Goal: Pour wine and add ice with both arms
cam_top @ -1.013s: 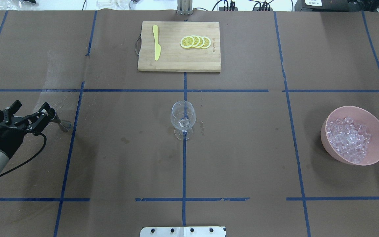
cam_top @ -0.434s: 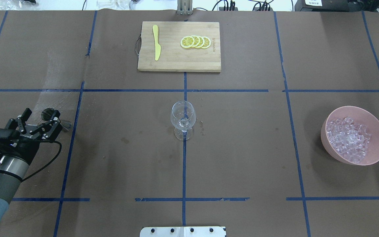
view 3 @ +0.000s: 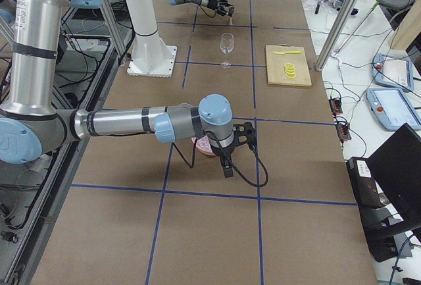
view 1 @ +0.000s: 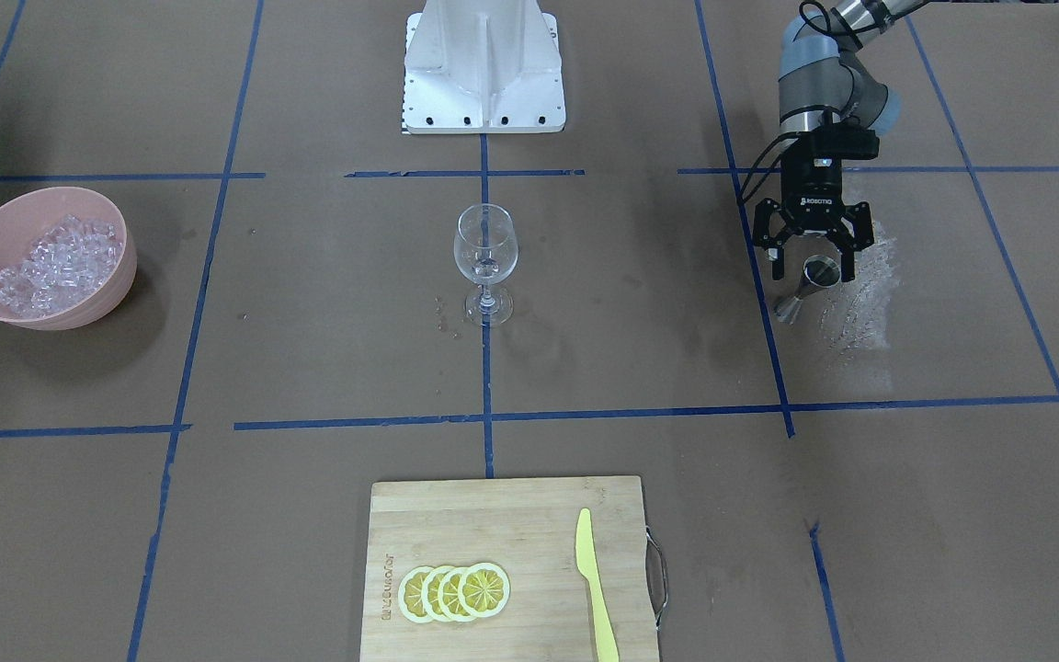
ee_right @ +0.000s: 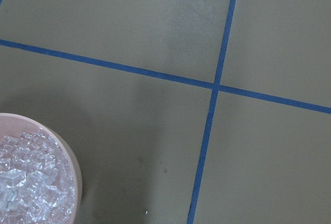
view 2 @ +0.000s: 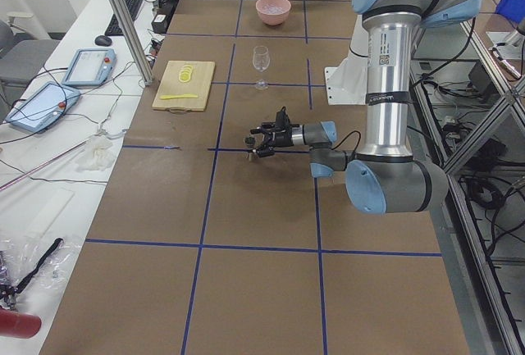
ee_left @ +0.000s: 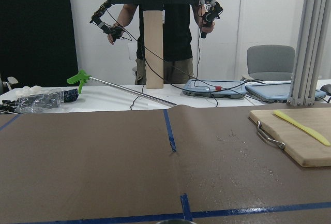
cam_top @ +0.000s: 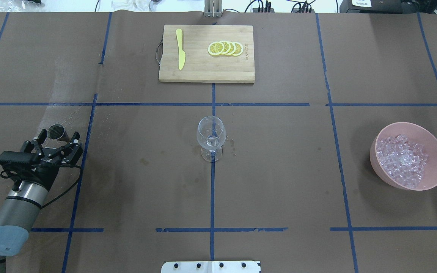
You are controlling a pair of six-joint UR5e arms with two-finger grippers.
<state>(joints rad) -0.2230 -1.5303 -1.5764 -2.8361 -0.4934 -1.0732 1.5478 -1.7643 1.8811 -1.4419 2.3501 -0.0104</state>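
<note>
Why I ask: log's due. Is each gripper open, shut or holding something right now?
Left gripper: open, holding nothing; the jigger stands between its fingers.
Right gripper: open, holding nothing.

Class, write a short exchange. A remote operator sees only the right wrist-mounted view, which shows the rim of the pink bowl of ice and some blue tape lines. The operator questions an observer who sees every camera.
Operator: What stands at mid-table?
Observer: A wine glass, upright and well apart from the pink bowl at the table's right end.
Operator: And the other arm?
Observer: The left gripper is open near the table's left end. A metal jigger stands just in front of its jaws and is not gripped.
</note>
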